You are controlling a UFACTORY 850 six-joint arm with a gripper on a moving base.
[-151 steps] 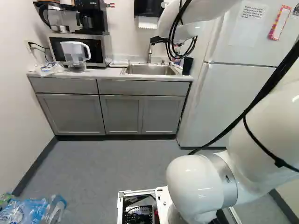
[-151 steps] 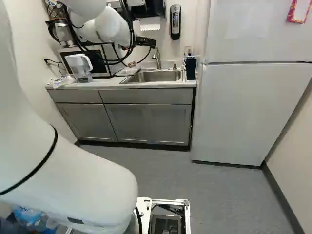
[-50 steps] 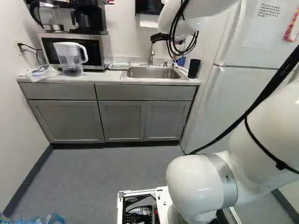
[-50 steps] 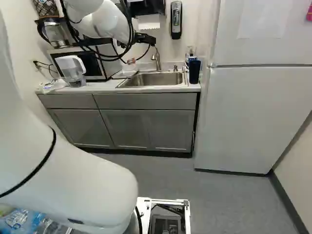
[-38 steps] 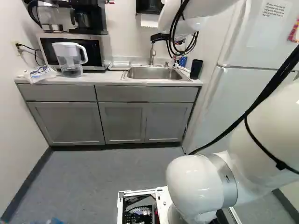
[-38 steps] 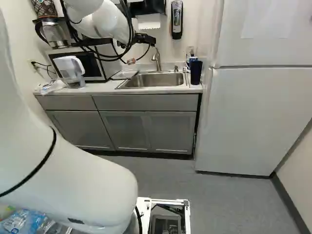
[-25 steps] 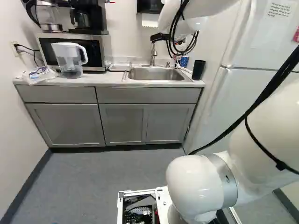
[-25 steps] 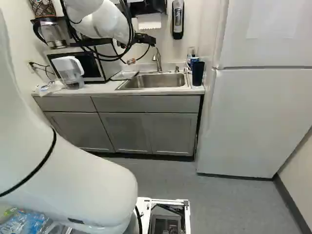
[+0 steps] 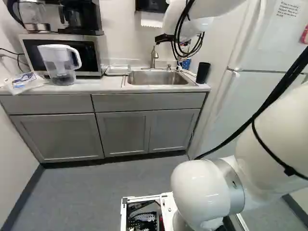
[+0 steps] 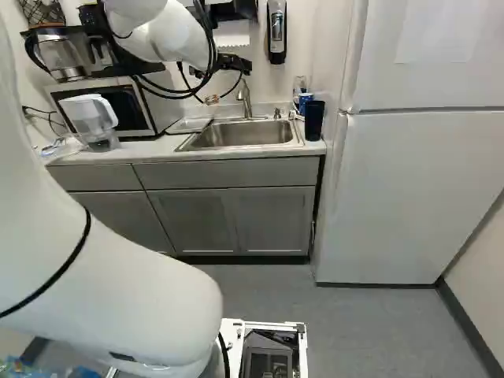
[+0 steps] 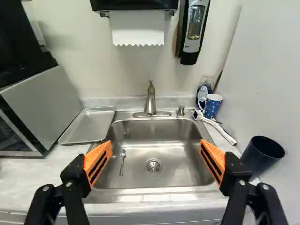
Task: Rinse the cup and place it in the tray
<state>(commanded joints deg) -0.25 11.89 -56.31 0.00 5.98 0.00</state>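
Your gripper (image 10: 242,66): one, released, two fingers spread well apart, one orange pad (image 11: 98,161) on each, aimed toward the sink (image 11: 136,176).

Cups: you have two, both upright. The blue patterned mug (image 11: 213,108) stands by the sink's far right corner; the dark tumbler (image 11: 255,159) stands nearer, right of the sink. (Which one your task means, you cannot tell from here.) One tray (image 11: 89,125), metal and shallow, lies left of the sink, just beside it.

Sink: one basin, one faucet (image 11: 150,101) at its far edge, one drain (image 11: 153,166), one spoon-like utensil (image 11: 122,164) left of the drain. One white brush-like tool (image 11: 218,127) lies near the mug.

Surface: you see a pale counter (image 9: 103,85). At its left, one microwave (image 9: 88,55) with a coffee maker (image 9: 86,17) and a carafe (image 9: 33,13) on top, one white-handled pitcher (image 9: 60,67) in front, one plastic bag (image 9: 21,83) farther left. Grey cabinets (image 9: 55,137) below: two drawer fronts, three doors.

Room: one paper towel dispenser (image 11: 133,4) and one soap dispenser (image 11: 193,30) on the far wall, one white refrigerator (image 10: 409,189) at your right, grey floor (image 9: 115,178) between you and the cabinets.
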